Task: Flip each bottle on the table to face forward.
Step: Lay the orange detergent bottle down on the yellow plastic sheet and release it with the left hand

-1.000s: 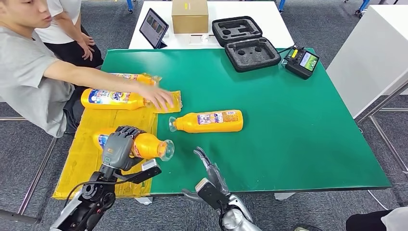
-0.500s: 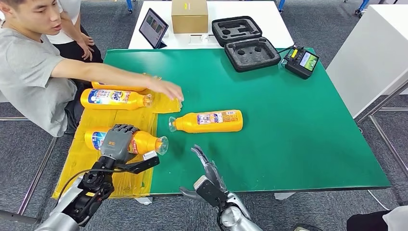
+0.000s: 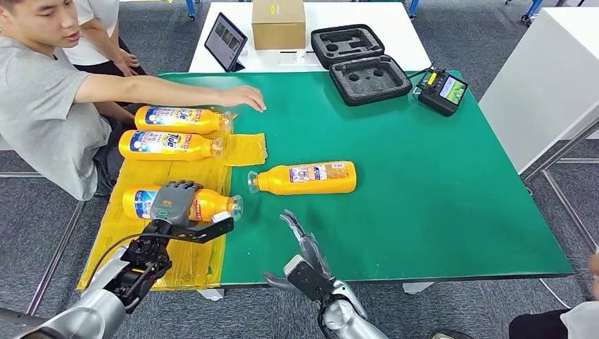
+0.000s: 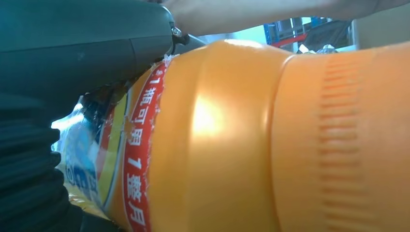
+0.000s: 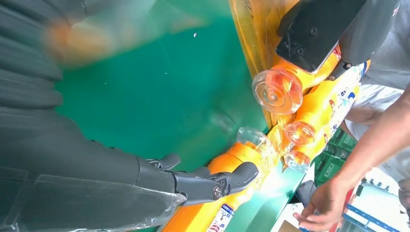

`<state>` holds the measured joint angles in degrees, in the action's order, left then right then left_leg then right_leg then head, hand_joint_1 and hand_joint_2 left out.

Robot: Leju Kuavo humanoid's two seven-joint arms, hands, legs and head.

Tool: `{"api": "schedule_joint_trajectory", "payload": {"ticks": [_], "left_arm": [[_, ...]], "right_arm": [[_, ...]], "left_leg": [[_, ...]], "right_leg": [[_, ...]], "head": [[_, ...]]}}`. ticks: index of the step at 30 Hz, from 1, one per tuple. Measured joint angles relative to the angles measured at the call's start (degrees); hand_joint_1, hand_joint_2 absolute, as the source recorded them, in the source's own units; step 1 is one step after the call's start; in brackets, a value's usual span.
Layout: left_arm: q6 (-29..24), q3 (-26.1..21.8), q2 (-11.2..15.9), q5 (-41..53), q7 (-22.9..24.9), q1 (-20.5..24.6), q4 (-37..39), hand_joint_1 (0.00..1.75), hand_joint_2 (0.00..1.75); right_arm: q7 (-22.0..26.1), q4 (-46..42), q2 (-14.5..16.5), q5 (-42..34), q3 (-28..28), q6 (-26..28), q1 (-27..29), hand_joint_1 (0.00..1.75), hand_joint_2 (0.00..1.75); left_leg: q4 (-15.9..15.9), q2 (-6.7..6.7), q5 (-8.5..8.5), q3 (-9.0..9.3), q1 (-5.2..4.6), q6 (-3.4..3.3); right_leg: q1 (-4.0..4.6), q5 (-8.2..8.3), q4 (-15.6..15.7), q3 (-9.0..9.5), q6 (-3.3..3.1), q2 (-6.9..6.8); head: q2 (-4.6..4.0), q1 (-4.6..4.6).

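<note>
Left hand (image 3: 173, 203) gripping nearest bottle (image 3: 206, 205) (label legible from its wrist), right hand (image 3: 305, 248) open, empty

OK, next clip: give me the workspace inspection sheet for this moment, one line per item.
Surface: green table with a yellow sheet over its left part.
Job's things: four orange bottles lying on their sides; three on the yellow sheet, far, middle and near; the fourth bottle on the green.
Clutter: open black foam case, handheld controller.
Hands: left hand grips the near bottle; right hand open, fingers apart, holding nothing.
Cables: black cable along the left arm.
Surroundings: seated person's hand reaching over the table; white table behind with a tablet and cardboard box.
</note>
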<state>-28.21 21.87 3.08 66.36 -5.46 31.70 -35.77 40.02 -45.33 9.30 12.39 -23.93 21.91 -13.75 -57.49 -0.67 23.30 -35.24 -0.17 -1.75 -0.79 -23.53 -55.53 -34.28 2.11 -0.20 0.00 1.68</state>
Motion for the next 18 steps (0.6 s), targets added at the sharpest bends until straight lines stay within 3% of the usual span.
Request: {"api": "schedule_joint_trajectory", "payload": {"ticks": [18], "left_arm": [[2.88,-0.77,-3.27,0.09,-1.1,4.08,6.32,0.0,1.75]], "right_arm": [[0.0,0.3,-0.31,-0.09,0.0,0.66,-0.04,0.0,1.75]], "left_leg": [[0.0,0.18,-0.12,0.02,-0.01,-0.06]], "right_leg": [[-0.01,0.0,0.0,0.1,0.0,-0.21]], "head": [[0.0,0.0]]}}
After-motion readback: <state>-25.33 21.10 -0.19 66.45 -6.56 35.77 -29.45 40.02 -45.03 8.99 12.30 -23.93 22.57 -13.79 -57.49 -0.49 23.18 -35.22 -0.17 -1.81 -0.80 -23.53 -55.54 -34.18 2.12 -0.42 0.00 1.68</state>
